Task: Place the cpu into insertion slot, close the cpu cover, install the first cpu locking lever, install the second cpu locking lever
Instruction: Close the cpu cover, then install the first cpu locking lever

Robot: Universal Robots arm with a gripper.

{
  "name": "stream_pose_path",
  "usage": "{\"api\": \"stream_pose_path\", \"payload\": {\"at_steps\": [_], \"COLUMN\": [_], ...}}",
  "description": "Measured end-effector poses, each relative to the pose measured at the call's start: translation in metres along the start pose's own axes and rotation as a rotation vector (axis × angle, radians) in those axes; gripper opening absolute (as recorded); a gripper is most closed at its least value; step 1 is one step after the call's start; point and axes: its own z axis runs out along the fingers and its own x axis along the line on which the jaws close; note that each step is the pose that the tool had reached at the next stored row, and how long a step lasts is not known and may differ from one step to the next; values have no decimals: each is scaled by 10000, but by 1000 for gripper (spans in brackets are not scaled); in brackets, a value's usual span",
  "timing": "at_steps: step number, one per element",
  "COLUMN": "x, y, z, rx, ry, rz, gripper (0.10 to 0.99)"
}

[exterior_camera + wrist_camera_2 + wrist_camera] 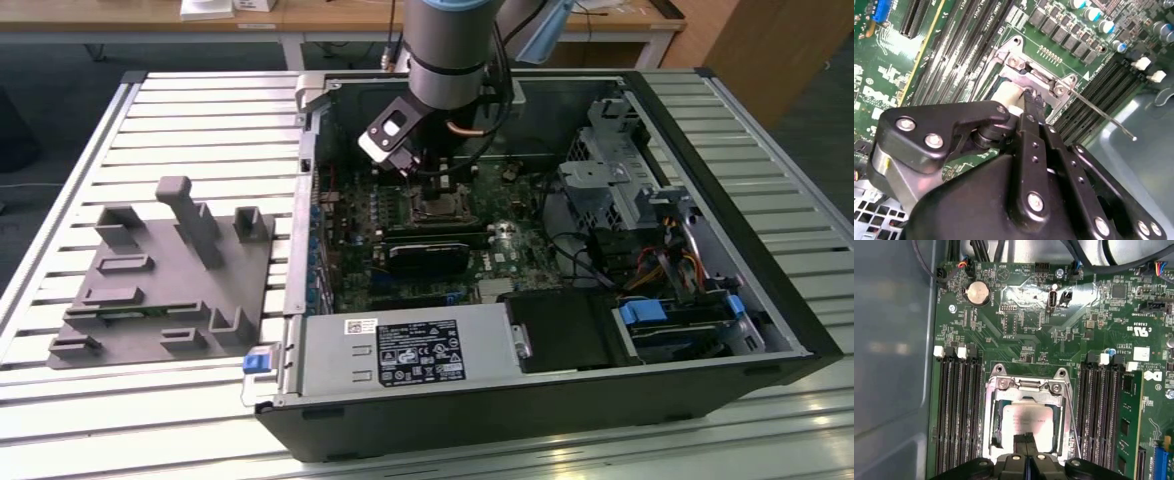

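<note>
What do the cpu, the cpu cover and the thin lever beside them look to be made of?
The cpu: a dull silver-grey metal top with a matte finish that gives only soft glare. The cpu cover: thin bright sheet metal, probably steel, judging by its shiny stamped edges. The lever: bare metal wire, likely steel, as it is thin and straight and glints along its length.
</note>
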Motion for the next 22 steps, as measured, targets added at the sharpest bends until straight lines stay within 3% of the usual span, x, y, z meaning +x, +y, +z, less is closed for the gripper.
{"api": "stream_pose_path", "payload": {"at_steps": [12,22], "x": [-5,-4], "y": [96,104], "z": [-1,-12], "rx": [1,1], "ry": [-1,-1], "rz": [0,0], "gripper": [106,106]}}
